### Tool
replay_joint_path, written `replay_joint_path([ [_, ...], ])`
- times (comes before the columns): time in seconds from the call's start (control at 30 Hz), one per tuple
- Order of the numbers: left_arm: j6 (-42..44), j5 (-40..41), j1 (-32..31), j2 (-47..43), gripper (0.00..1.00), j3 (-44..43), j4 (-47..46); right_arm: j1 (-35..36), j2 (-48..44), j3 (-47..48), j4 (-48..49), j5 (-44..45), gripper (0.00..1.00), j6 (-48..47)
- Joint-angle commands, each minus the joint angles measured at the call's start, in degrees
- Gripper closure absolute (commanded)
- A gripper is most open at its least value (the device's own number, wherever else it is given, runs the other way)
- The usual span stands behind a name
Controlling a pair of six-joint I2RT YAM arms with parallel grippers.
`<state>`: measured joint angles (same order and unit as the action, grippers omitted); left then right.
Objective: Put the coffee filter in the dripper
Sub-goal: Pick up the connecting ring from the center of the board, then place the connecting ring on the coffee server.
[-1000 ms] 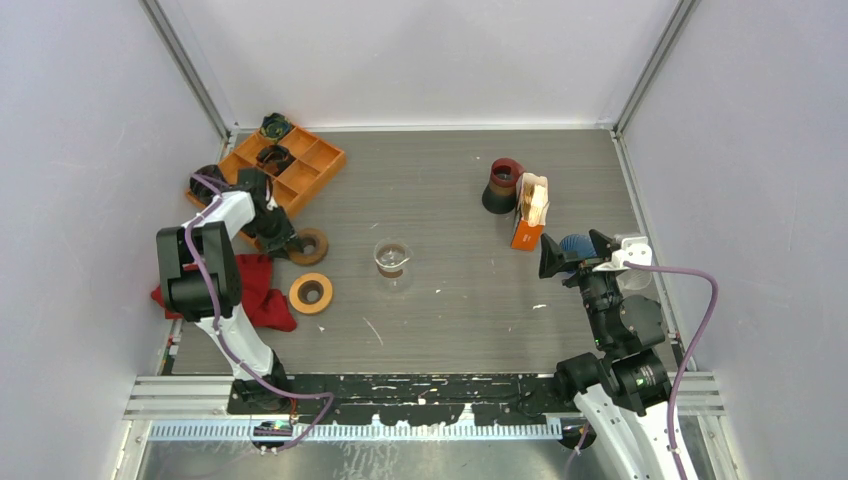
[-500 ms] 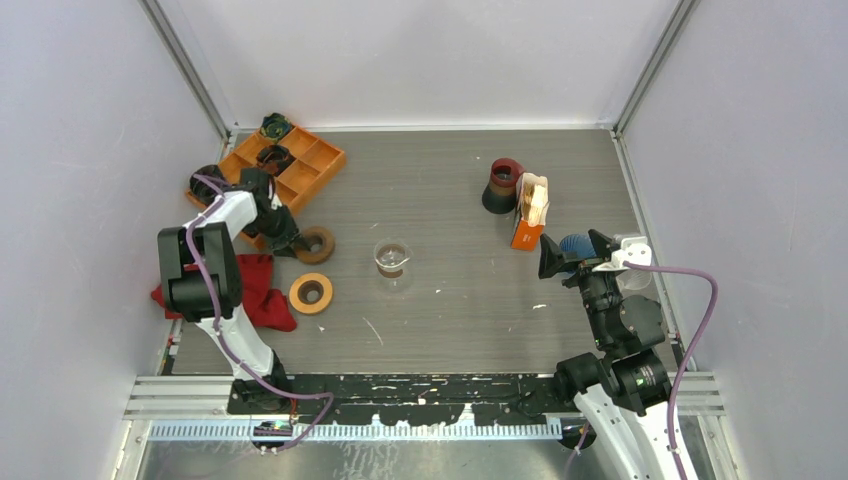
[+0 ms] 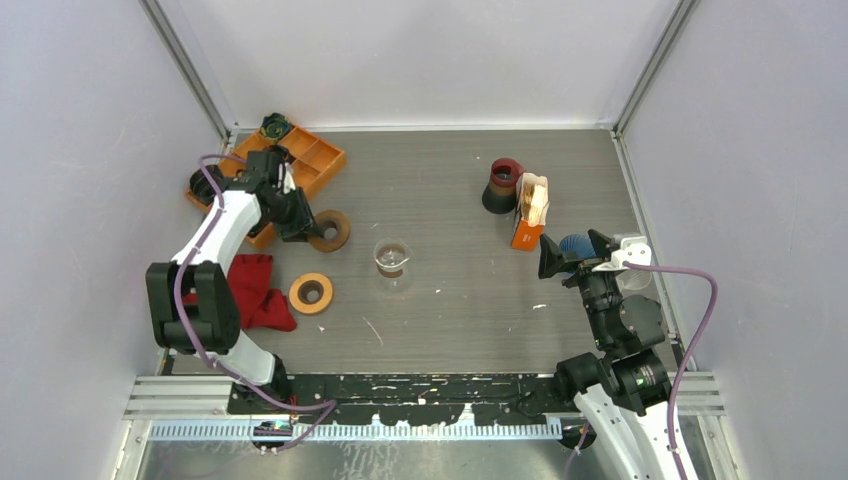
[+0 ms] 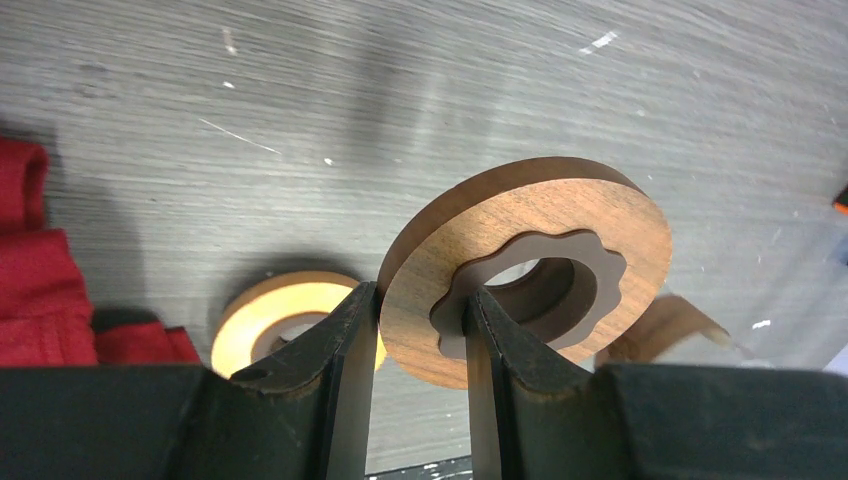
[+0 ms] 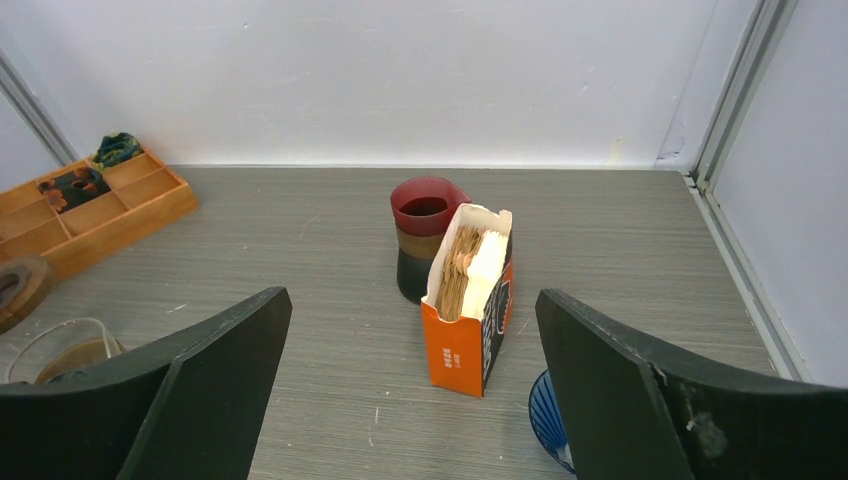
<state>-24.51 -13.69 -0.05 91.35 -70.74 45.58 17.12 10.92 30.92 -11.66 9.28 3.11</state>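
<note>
We see our left hand (image 4: pixel 420 325) clamped on the dark wooden ring (image 4: pixel 560 225), which it holds tilted above the counter (image 4: pixel 500 90). Our right hand (image 5: pixel 408 300) has its fingers wide apart, gripping nothing. The coffee filters (image 5: pixel 462 265) stand in their orange box (image 5: pixel 455 355), near the blue dripper (image 5: pixel 548 425)

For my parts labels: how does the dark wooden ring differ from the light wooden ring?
The dark ring is walnut brown; the light ring is pale orange. The dark ring is pinched in the left hand and tilted; the light ring lies flat on the table. Both are flat wooden discs with a central hole.
</note>
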Motion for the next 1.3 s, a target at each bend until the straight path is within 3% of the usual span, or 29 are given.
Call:
replay_joint_path([
  [0.0,1.27,-1.71,-3.71,-5.28,0.83,-3.58,4.31,-0.24,0.94,0.36,2.52,-0.4,0.0,-0.31],
  [0.37,1.11,1.48,-15.87,-9.65,0.83,-10.51,10.52,-0.25,1.25,0.36,2.47,-0.17,0.0,-0.41],
  [0.73,1.69,8.2,-26.81,-6.67,0.83,-15.72,14.34,-0.24,1.47,0.35,2.52,-0.46,0.0,-0.39],
  [1.27,2.74,10.24,-32.23,2.28,0.82,-20.7,14.32,-0.23,1.38,0.33,2.5,-0.6,0.0,-0.4],
])
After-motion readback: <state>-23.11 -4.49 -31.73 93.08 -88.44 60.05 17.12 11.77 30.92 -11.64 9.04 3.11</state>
